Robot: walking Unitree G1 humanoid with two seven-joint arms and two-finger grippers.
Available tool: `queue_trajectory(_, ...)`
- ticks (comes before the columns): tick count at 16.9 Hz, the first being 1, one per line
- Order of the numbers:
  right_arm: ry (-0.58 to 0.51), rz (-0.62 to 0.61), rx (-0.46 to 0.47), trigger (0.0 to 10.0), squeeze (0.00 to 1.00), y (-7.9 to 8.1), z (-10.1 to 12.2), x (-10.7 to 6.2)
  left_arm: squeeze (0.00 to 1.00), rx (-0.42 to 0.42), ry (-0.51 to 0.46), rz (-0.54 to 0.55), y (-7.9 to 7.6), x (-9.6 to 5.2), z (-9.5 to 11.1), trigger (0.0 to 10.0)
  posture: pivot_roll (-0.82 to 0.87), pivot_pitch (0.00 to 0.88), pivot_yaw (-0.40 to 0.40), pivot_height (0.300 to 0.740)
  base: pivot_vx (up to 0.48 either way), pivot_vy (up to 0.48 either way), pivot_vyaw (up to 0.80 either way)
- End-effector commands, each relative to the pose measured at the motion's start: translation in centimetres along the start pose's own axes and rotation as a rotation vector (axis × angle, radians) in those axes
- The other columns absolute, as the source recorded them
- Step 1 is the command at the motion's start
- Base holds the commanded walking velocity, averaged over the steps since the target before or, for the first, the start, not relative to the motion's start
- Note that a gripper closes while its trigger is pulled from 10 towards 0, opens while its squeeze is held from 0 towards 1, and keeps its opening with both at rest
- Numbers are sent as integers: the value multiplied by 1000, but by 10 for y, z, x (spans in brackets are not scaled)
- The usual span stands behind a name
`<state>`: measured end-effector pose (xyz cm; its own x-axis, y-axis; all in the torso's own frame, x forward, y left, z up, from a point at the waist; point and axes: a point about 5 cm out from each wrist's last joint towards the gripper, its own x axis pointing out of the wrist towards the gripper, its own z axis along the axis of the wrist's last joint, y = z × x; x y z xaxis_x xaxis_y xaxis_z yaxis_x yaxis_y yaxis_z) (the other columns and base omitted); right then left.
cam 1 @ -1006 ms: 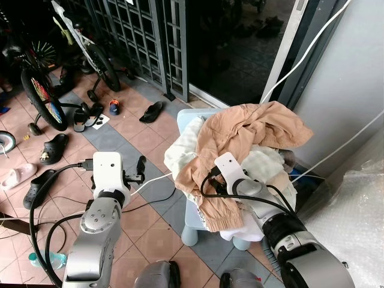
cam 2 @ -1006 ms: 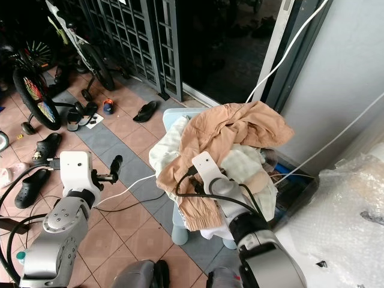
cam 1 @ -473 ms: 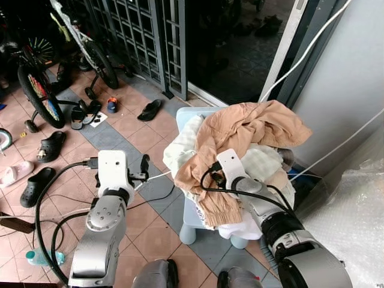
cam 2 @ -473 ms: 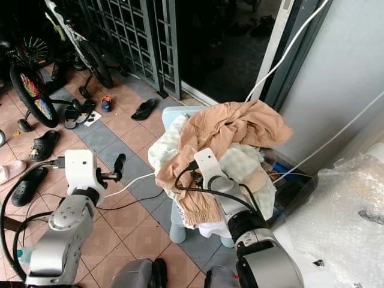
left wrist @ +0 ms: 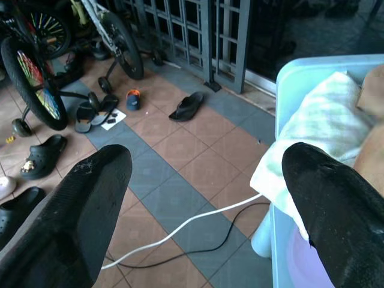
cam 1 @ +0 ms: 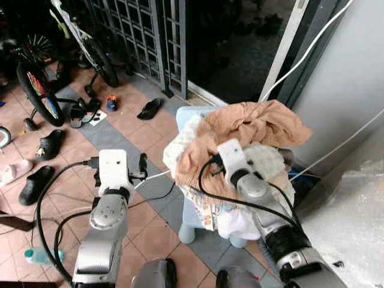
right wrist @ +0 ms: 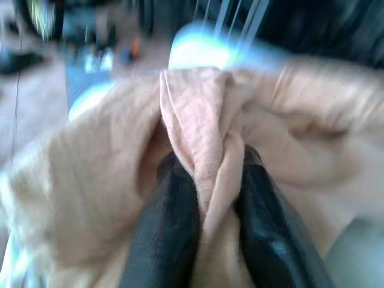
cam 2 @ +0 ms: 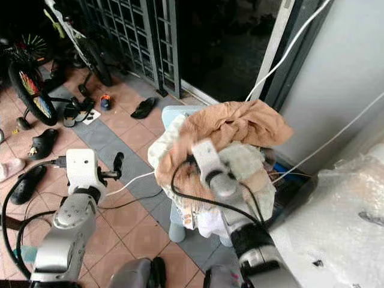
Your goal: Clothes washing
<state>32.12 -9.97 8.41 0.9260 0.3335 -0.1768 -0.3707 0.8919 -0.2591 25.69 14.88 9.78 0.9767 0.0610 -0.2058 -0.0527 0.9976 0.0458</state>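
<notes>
Currently the right hand (right wrist: 207,198) pinches a fold of the tan garment (cam 1: 252,123) atop the laundry heap on the pale blue stool (left wrist: 288,78); lift straight up, steadily, sparing the cream cloth (left wrist: 312,120) beneath, while the left hand (left wrist: 207,198) hangs open beside the stool.

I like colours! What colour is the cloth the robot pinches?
Peach-tan cloth, best in the right wrist view.

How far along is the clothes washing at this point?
Early. Nothing looks washed: the clothes pile sits on the light blue stool. In hand: the right hand pinches a fold of the tan garment. The left hand is open beside the stool. Carrying everything off remains.
</notes>
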Motion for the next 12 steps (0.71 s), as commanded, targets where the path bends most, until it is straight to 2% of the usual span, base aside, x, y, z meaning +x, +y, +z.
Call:
queue_trajectory(1,-113,-49,8,0,0,-6,21,-3,0,8,5,6,-1,4,-3,10000,-36,0,40,740,0,0,0)
queue_trajectory(3,-169,-81,24,0,0,-10,32,-7,0,10,-11,-6,-4,8,1,10000,-38,0,47,740,0,0,0)
queue_trajectory(5,-302,-173,12,0,0,-24,55,-25,0,21,-52,-9,-5,15,8,10000,-44,0,72,740,0,0,0)
queue_trajectory(6,-389,-244,-20,0,0,-36,72,-40,0,22,-64,-7,-4,15,10,10000,-47,0,79,740,0,0,0)
queue_trajectory(9,-410,-290,-16,0,0,-45,79,-60,0,24,-63,-17,-6,15,7,10000,-61,0,87,740,0,0,0)
queue_trajectory(12,-403,-324,-60,0,0,-50,81,-65,0,25,-76,-30,-9,19,9,10000,-62,0,93,740,0,0,0)
